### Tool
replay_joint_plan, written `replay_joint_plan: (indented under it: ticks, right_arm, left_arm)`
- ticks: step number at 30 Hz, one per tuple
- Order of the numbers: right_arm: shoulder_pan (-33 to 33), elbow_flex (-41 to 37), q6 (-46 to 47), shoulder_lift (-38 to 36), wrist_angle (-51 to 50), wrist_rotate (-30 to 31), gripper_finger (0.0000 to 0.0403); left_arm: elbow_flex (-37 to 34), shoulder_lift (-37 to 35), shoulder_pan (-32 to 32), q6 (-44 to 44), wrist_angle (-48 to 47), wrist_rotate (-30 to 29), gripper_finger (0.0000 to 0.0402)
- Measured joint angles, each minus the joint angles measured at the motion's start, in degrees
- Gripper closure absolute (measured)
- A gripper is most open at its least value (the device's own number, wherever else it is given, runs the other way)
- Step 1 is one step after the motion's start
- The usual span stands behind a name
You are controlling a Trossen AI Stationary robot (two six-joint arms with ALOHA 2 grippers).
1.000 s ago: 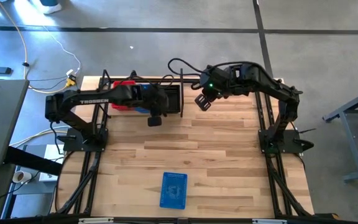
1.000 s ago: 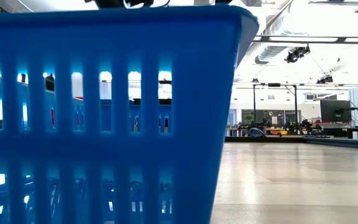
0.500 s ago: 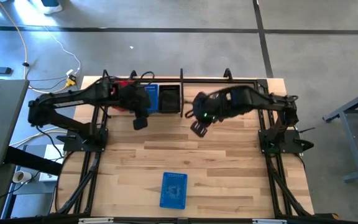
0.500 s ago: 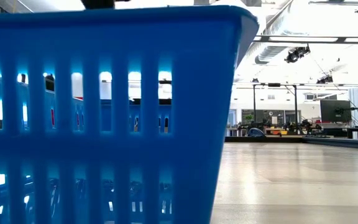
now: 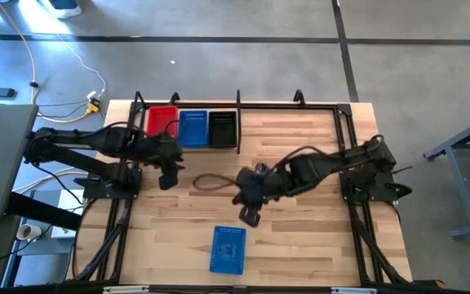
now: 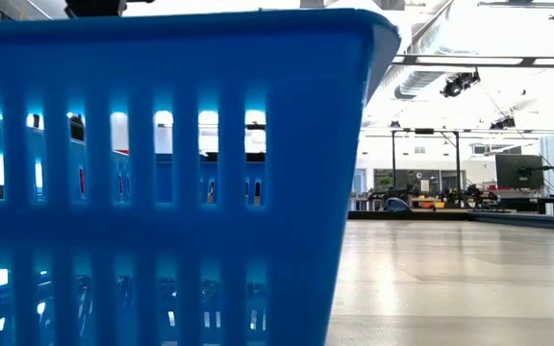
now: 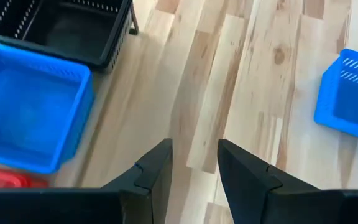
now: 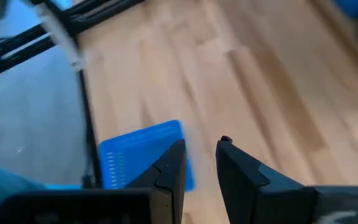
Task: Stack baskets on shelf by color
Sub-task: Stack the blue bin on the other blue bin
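One blue basket (image 5: 228, 249) lies alone on the tabletop near the near edge; it fills the low view (image 6: 162, 173). At the far left, the shelf (image 5: 238, 106) holds red (image 5: 161, 120), blue (image 5: 192, 128) and black (image 5: 222, 129) baskets side by side. My right gripper (image 5: 250, 214) hovers open just far of the lone blue basket (image 8: 138, 155), touching nothing. My left gripper (image 5: 168, 175) is open and empty, near of the shelf, whose blue basket (image 7: 30, 106) and black basket (image 7: 61, 25) show ahead of it.
A dark cable loop (image 5: 210, 181) of my right arm sticks out above the table between the two grippers. Black frame tubing (image 5: 345, 139) runs along the table's right side. Bare wood (image 5: 300, 139) stretches right of the shelf.
My left gripper has drawn back from over the shelf toward the table's left and near side, leaving the shelf's blue basket uncovered. My right gripper has swung from the far side beside the shelf toward the near edge, coming close to the lone blue basket.
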Motion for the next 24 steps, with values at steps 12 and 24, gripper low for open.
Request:
replay_joint_plan:
  ticks: [12, 24]
  right_arm:
    - [5.3, -10.8, -4.7, 0.0, 22.1, -0.6, 0.0326]
    - [9.0, -14.7, -3.6, 0.1, 27.9, -3.7, 0.0254]
  left_arm:
    - [-1.5, -1.2, -4.2, -5.9, 2.1, -3.7, 0.0284]
    - [-1.5, -1.2, -4.2, -14.6, 3.0, -4.7, 0.0284]
